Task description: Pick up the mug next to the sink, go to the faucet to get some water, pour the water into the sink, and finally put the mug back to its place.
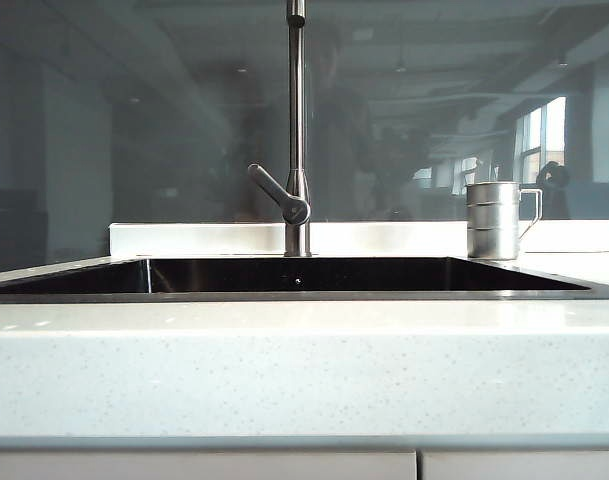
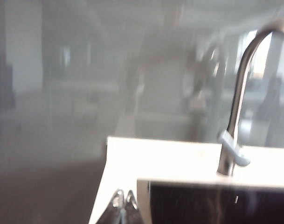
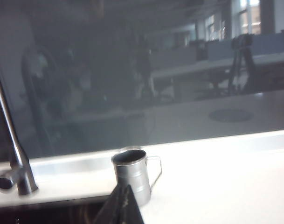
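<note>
small ribbed brushed-steel mug (image 3: 132, 175) judged light, rigid, slippery; body grasp advised. left gripper (image 2: 123, 201) and right gripper (image 3: 124, 201): fingers pressed together.

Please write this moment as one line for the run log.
stage: approach | mug: upright on counter, right of sink, untouched | faucet: no water | left gripper: shut, empty | right gripper: shut, empty, facing mug

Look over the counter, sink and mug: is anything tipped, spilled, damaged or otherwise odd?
Nothing stands out. The ringed brushed-steel mug stands upright on the pale speckled stone counter beside the dark rectangular sink. The tall slim steel faucet runs no water, and no spill shows.
</note>
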Available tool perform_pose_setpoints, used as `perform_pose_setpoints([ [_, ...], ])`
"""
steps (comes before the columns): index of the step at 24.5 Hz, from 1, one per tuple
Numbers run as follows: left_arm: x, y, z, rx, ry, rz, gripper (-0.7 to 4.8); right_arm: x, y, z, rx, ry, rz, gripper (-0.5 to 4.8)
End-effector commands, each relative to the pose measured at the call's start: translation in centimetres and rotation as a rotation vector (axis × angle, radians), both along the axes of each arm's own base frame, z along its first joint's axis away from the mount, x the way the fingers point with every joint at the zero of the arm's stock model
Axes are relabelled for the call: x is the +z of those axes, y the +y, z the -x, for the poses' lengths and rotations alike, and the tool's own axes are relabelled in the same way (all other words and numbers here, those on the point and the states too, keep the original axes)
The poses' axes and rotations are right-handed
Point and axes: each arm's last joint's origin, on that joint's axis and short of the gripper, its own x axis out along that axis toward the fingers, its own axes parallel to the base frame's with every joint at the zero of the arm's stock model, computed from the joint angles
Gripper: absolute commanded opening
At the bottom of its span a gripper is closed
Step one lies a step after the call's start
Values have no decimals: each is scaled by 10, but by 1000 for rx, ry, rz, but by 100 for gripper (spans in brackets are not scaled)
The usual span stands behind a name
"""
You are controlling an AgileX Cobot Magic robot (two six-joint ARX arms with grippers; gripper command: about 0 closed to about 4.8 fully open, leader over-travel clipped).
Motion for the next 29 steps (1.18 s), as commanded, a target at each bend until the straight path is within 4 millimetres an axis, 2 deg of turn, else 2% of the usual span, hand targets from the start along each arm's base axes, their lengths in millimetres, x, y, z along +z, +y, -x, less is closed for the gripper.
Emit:
perform_pose_setpoints([
  [1,-1,-1,-21,-15,-2,-2,-4,6,-10,-54,82,-2,55,-6],
  [2,-3,-1,-31,-19,4,-7,-4,-2,-18,-81,86,28,61,-6],
  [3,-5,-1,-37,-17,5,-10,-4,-6,-22,-92,82,36,61,-6],
  [4,-9,-1,-50,-25,6,-11,-4,-19,-30,-118,67,51,58,-5],
  [5,-11,-1,-56,-32,14,-12,-4,-25,-35,-128,57,52,63,-5],
  [6,-15,-2,-70,-57,44,-13,-4,-40,-44,-150,82,52,91,-5],
  [7,-17,-3,-81,-69,67,-16,-4,-48,-46,-163,108,51,99,-1],
  [10,-25,-6,-131,-176,119,-38,-4,-76,-58,-212,135,85,97,105],
  [11,-26,-7,-139,-198,119,-43,-4,-80,-60,-220,145,91,97,117],
  [12,-31,-8,-159,-210,120,-38,-4,-85,-62,-233,157,94,110,119],
  [15,-40,-11,-194,-236,121,10,-4,-98,-65,-259,153,101,163,127],
  [18,-47,-12,-219,-260,108,22,-4,-105,-69,-277,152,95,171,159],
  [23,-50,-12,-237,-276,102,23,-4,-110,-73,-298,151,77,176,159],
  [29,-51,-12,-240,-276,101,22,-4,-110,-76,-315,153,102,169,159],
])
